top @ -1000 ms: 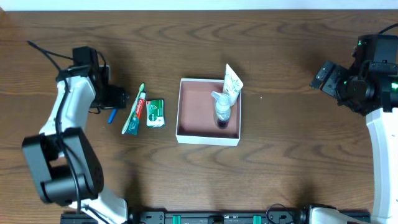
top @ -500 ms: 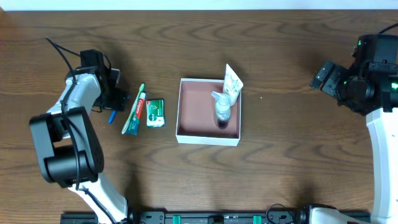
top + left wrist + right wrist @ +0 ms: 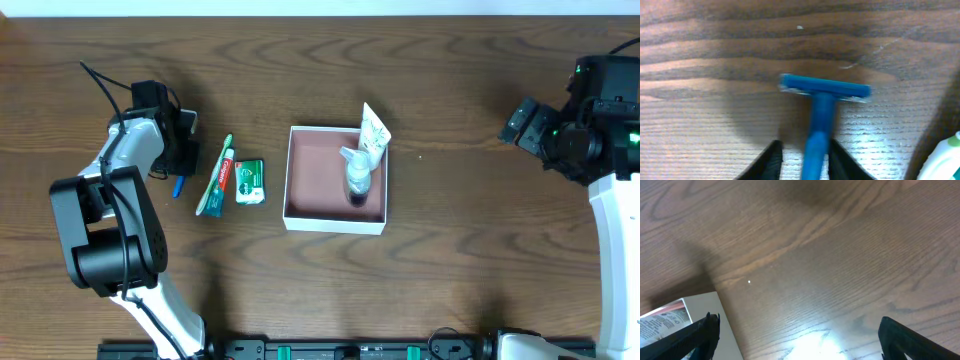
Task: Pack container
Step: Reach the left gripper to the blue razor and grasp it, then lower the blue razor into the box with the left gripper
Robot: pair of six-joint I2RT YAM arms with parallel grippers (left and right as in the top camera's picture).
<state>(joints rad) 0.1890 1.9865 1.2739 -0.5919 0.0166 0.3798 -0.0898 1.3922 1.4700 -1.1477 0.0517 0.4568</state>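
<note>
Left gripper (image 3: 804, 146) spread, fingers (image 3: 771, 161) straddling the handle of one blue razor (image 3: 824, 92) on the worktop (image 3: 480, 250), with a thin gap at one finger. Just past it lie one toothpaste tube (image 3: 216, 178) and one green packet (image 3: 250, 182). Beyond them is the container (image 3: 335, 223), holding one white tube (image 3: 374, 132) and one clear bottle (image 3: 358, 172). Right gripper (image 3: 797, 330) gapes wide over open worktop, well apart from the container's edge.

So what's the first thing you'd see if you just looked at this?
The white container in the middle of the table, with a clear bottle and a white tube along its right side. Then the bright blue razor lying further left, with the left end effector straddling its handle.
</note>
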